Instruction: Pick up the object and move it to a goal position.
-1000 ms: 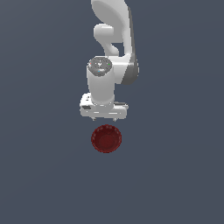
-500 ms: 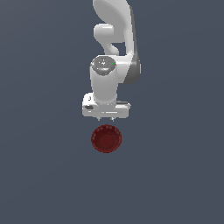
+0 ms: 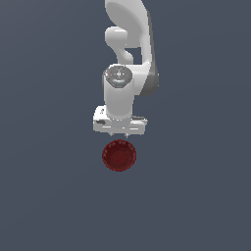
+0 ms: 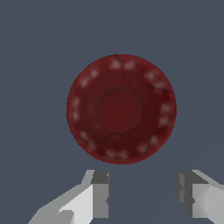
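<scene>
The gripper (image 4: 142,197) (fingers spread apart, holding nothing) hangs just beside the red bowl (image 3: 119,155).

Bowl (image 3: 119,155) showing dark red throughout, with a ring of pale greyish flecks around its inner wall and thin dark crack-like lines across it (clearest in the wrist view (image 4: 121,109)). Arm (image 3: 128,39) reading white with grey joints. Gripper (image 3: 120,133) showing white, fingers (image 4: 99,195) grey-faced. Ground (image 3: 44,196) rendering flat slate blue-grey.

The bowl (image 3: 119,155) (image 4: 121,109) is small, round and dark red, with a ribbed rim. It sits upright, mouth up, empty, on the grey table (image 3: 44,186).
</scene>
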### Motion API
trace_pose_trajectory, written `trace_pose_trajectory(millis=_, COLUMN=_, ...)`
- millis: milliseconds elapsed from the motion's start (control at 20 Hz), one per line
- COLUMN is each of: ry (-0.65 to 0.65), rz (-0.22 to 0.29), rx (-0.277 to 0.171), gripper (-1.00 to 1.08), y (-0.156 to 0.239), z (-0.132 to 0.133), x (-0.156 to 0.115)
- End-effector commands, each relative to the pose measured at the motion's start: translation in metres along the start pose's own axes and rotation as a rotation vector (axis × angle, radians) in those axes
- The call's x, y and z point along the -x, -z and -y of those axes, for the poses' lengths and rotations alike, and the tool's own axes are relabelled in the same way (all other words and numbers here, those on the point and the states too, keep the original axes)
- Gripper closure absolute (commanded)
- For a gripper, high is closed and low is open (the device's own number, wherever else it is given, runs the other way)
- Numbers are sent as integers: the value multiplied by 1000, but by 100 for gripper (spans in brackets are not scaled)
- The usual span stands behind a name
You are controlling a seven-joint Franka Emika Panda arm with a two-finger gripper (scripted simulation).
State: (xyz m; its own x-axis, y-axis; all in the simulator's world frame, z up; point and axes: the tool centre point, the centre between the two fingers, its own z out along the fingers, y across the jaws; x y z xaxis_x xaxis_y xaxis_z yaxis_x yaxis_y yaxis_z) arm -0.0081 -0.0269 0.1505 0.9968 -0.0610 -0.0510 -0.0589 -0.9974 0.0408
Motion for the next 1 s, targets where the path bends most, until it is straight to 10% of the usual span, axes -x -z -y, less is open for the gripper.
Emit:
trace_pose_trajectory(millis=0, ry=-20, rz=3, rx=11, gripper=-20, y=-3, z=2, x=-3)
trace_pose_trajectory(millis=950, ry=-300, rz=-12, rx=201, gripper=-20, y=-38, z=28, x=-47)
